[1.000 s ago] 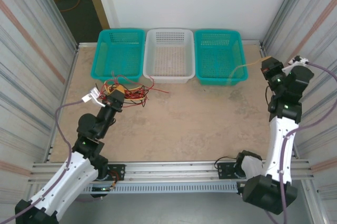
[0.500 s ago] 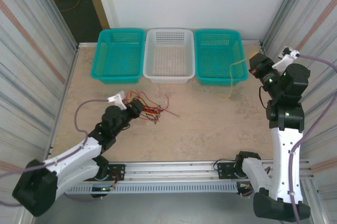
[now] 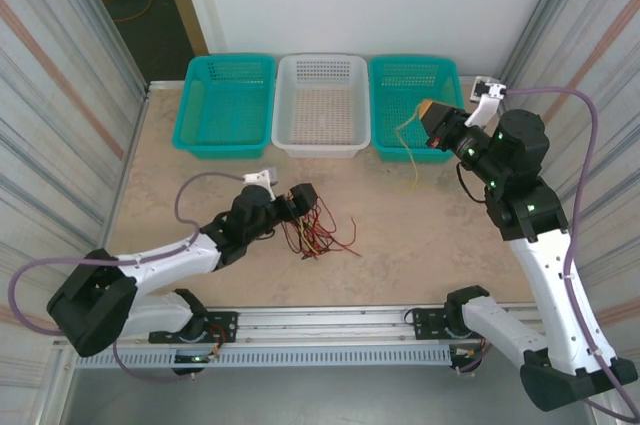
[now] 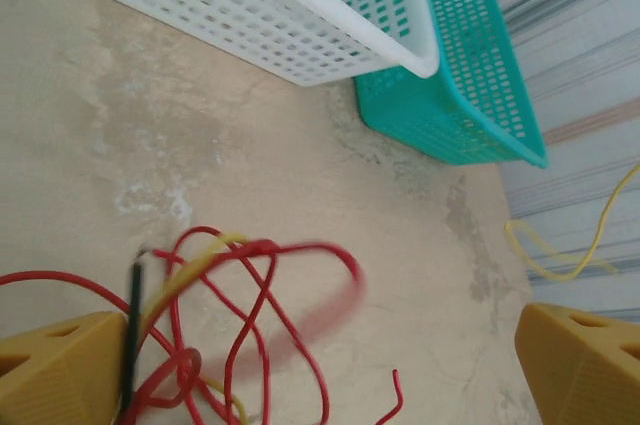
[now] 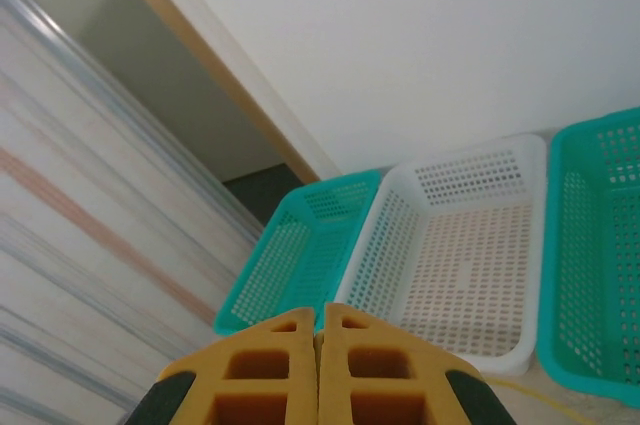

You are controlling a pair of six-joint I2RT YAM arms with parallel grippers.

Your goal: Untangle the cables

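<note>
surface: beige table (image 3: pixel 420 245), corrugated walls (image 3: pixel 60 95)
my left gripper (image 4: pixel 320 360): jaws wide, cable tangle (image 4: pixel 262 247) at one finger
my right gripper (image 5: pixel 320 317): pinching yellow cable (image 3: pixel 414 160)

1. The left arm (image 3: pixel 165 263) and the right arm (image 3: pixel 553 275) are built alike: smooth white shells on the long links and bulky, rounded black joint housings (image 3: pixel 92 307) between them.
2. A thick lilac-grey cable (image 3: pixel 30 285) runs outside each arm in loose loops.
3. Small green lights (image 3: pixel 533 208) glow on the right arm's black housings.
4. A small white bracket (image 3: pixel 488 90) is mounted at each wrist.
5. The left gripper (image 3: pixel 298 201) and the right gripper (image 3: pixel 432 113) have yellow-orange fingers (image 4: pixel 60 370). These are blocky wedges with hollow moulded recesses.
6. In the right wrist view, dark rounded shoulders flank that pair.
</note>
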